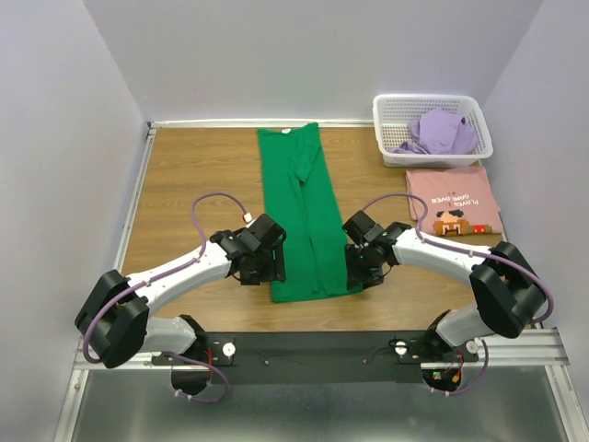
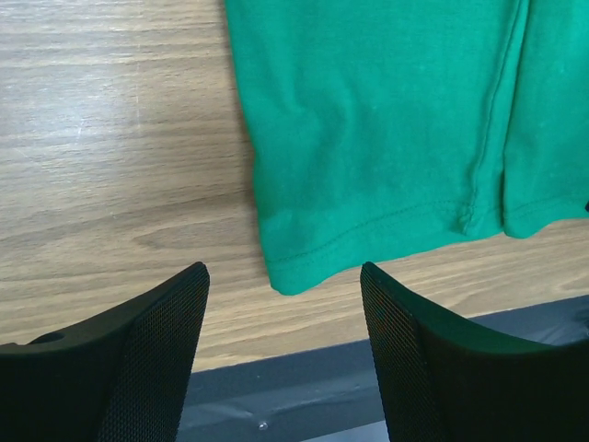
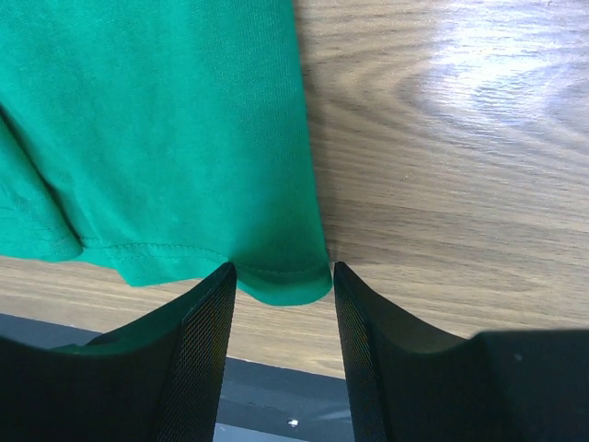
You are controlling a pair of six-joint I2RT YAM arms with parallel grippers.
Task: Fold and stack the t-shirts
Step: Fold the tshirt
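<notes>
The bright green t-shirt (image 1: 299, 216) lies on the wooden table, folded lengthwise into a long strip. My left gripper (image 2: 283, 269) is open at the strip's near left corner (image 2: 285, 276), which lies just ahead of its fingertips without touching them. My right gripper (image 3: 283, 269) is open, and its narrower jaws straddle the near right hem corner (image 3: 290, 281). The green cloth fills the gap between the right fingertips (image 3: 221, 285). A dusty pink printed t-shirt (image 1: 454, 203) lies folded at the right. A lavender t-shirt (image 1: 437, 133) sits crumpled in the basket.
The white lattice basket (image 1: 386, 138) stands at the back right corner. The pink shirt lies just in front of it. A dark rail (image 1: 322, 350) runs along the table's near edge, below both grippers. Grey walls close in the back and sides.
</notes>
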